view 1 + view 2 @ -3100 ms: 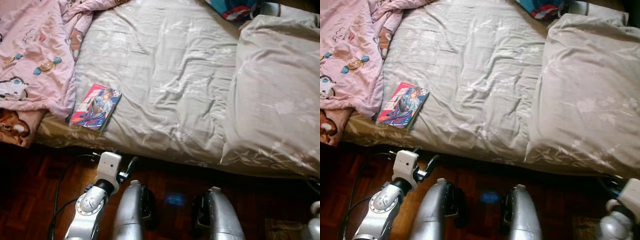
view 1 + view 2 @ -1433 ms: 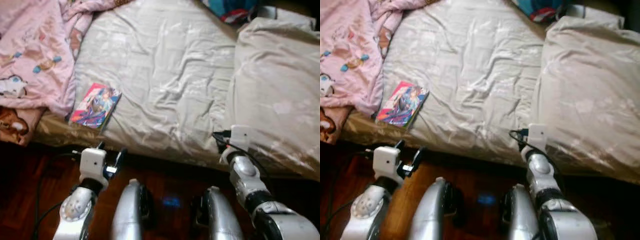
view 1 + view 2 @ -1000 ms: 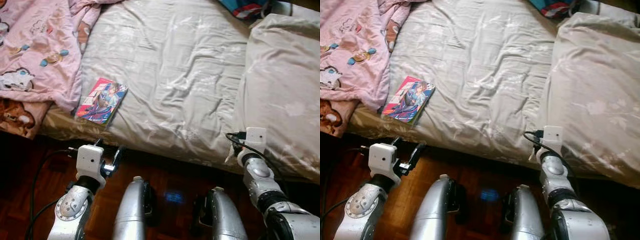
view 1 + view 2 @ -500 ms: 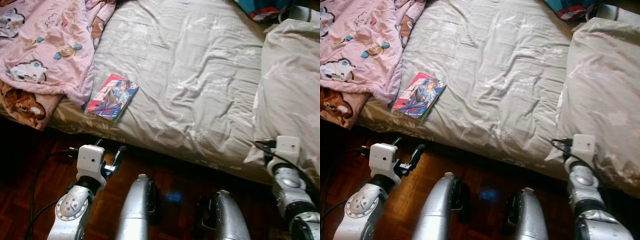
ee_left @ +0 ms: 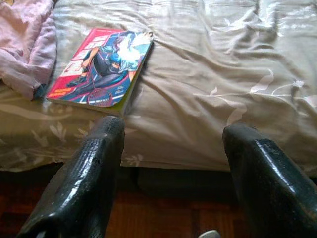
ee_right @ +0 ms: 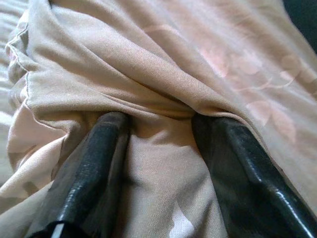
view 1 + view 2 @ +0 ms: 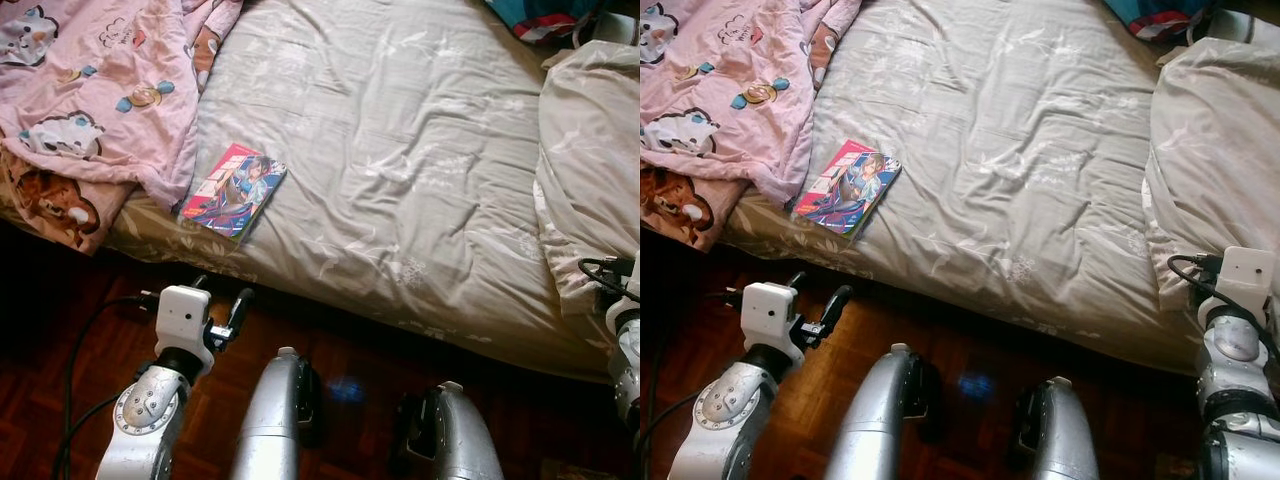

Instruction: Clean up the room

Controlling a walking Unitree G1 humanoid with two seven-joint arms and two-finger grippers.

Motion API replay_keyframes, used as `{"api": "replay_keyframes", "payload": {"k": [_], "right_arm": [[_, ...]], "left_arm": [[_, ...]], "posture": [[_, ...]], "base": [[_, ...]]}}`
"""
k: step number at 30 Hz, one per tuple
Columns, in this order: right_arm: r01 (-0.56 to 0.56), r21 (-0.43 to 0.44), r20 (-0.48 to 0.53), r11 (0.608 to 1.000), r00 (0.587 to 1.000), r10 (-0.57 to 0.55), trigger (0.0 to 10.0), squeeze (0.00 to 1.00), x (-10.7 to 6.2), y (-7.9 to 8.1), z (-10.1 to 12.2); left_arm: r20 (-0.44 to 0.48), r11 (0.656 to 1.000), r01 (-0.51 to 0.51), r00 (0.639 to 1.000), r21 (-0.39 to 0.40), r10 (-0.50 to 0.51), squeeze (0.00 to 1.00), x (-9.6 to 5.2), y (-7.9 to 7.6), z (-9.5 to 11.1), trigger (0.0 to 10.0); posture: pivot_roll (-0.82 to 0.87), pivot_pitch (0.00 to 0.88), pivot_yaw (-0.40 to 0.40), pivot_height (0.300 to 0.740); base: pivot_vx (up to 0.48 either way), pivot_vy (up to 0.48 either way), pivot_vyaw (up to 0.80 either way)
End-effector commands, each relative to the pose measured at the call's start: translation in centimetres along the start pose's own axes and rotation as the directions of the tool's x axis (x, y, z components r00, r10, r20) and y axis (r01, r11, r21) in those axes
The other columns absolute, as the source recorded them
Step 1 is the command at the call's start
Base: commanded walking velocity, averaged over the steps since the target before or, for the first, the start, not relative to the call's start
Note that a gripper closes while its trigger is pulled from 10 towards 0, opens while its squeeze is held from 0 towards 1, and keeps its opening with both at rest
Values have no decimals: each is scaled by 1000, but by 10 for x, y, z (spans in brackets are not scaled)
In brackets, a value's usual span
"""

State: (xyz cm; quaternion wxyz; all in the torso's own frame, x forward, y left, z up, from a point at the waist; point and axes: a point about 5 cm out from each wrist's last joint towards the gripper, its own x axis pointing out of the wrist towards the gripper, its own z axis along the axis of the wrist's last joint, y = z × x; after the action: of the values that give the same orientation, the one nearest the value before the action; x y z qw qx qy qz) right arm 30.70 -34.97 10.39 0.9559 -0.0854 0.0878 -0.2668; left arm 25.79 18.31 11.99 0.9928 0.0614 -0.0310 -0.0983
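Book [image 7: 232, 191] beyond left end effector [image 5: 171, 134]

Right gripper [image 6: 161, 131] fingers spread, tips buried under a fold of the beige floral pillow [image 6: 148, 59].

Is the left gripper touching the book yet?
No, the left gripper hangs open short of the bed edge, apart from the book.

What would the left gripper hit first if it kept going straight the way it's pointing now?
Probably the near edge of the bed. The open left gripper points just beside the comic book, which lies a little off that line, though depth is unclear.
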Motion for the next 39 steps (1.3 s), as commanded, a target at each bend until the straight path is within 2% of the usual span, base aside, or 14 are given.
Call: {"api": "replay_keyframes", "payload": {"k": [1,7,10,13,15,18,20,25,29,32,39], "right_arm": [[-18,12,-134,1000,991,20,10000,0,-18,8,-42],[-36,44,-200,998,979,44,10000,0,-31,24,-66],[-56,66,-197,996,978,68,10000,0,-37,34,-71],[-115,98,-137,988,982,128,10000,0,-42,48,-70],[-188,131,-57,973,979,197,10000,0,-48,61,-67],[-221,134,-4,966,975,224,10000,0,-52,68,-64],[-263,149,91,953,964,251,10000,0,-58,78,-57],[-283,151,162,947,952,258,10000,0,-63,85,-49],[-287,175,240,942,940,242,10000,0,-73,93,-42],[-284,191,273,940,935,227,10000,0,-78,93,-38],[-304,211,291,929,927,237,10000,0,-82,99,-33]], "left_arm": [[-42,1000,-3,999,-8,3,0,-6,0,-10,10000],[-48,1000,-1,999,-6,1,0,-5,2,-11,10000],[-62,1000,-1,998,-5,1,0,-6,4,-16,10000],[-81,1000,-5,997,-6,4,0,-4,4,-25,10000],[-89,1000,-9,996,-10,8,0,-3,3,-29,10000],[-92,1000,-10,996,-11,9,0,-1,3,-31,10000],[-96,1000,-14,995,-13,13,0,3,3,-33,10000],[-103,1000,-19,994,-15,17,0,7,2,-37,10000],[-105,999,-33,994,-21,31,0,13,2,-45,10000],[-90,999,-42,995,-24,40,0,19,2,-45,10000],[-59,998,-49,997,-35,47,0,33,-1,-43,10000]], "posture": [[170,450,87,644],[177,448,91,644],[167,443,86,644],[146,424,79,644],[137,415,75,644],[131,404,75,644],[116,393,73,644],[98,376,70,644],[66,330,53,644],[50,298,45,644],[40,260,32,644]], "base": [[0,0,0],[0,0,0],[0,0,0],[0,0,0],[0,0,0],[0,0,0],[0,0,0],[0,0,0],[0,0,0],[0,0,0],[0,0,0]]}}
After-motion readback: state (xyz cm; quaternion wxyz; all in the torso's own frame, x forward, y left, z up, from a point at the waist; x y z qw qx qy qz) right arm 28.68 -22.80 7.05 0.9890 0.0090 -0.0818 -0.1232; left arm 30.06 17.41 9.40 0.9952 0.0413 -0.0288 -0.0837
